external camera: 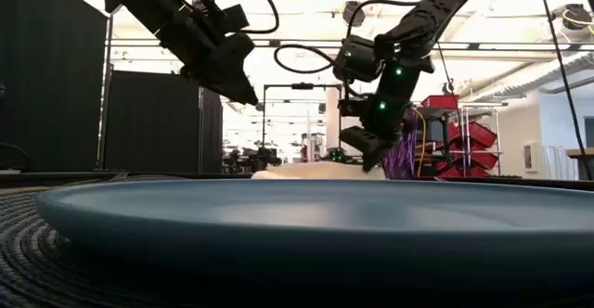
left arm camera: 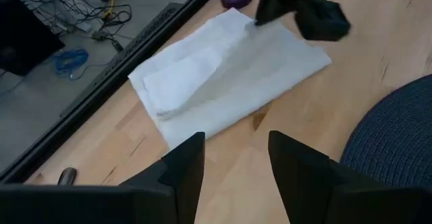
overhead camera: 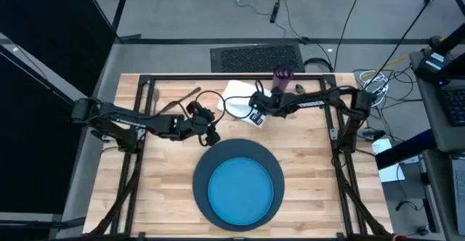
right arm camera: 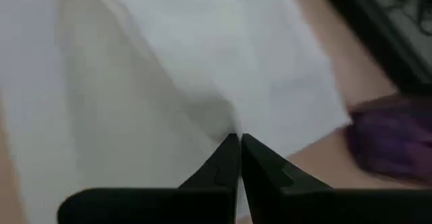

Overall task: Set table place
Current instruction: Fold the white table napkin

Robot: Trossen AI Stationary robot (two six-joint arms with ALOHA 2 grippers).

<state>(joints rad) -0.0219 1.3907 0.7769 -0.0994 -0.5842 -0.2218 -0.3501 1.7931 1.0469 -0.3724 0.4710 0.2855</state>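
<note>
A white napkin (overhead camera: 240, 92) lies flat on the table (overhead camera: 305, 176) near its far edge, with a small purple cup (overhead camera: 282, 75) just beyond its right corner. My right gripper (right arm camera: 237, 140) points down onto the napkin's cup-side part, fingers shut. My left gripper (left arm camera: 236, 143) hovers open above bare wood on the napkin's near left side, touching nothing. A bright blue plate (overhead camera: 240, 190) rests on a dark navy round disc (overhead camera: 200, 172) at the near middle. My right gripper meets the napkin (right arm camera: 169, 82) from above, fingers pointing down, near the edge beside the cup (right arm camera: 388, 140). A raised crease (right arm camera: 226, 119) runs into the shut fingertips, so a small fold seems pinched between them. The rest of the napkin (left arm camera: 223, 69) lies flat on the table.
A thin metal utensil (overhead camera: 187, 98) lies slantwise on the far left of the table; its end (left arm camera: 65, 177) shows in the left wrist view. The black frame rail (overhead camera: 232, 76) runs along the far edge. Bare wood lies left and right of the disc.
</note>
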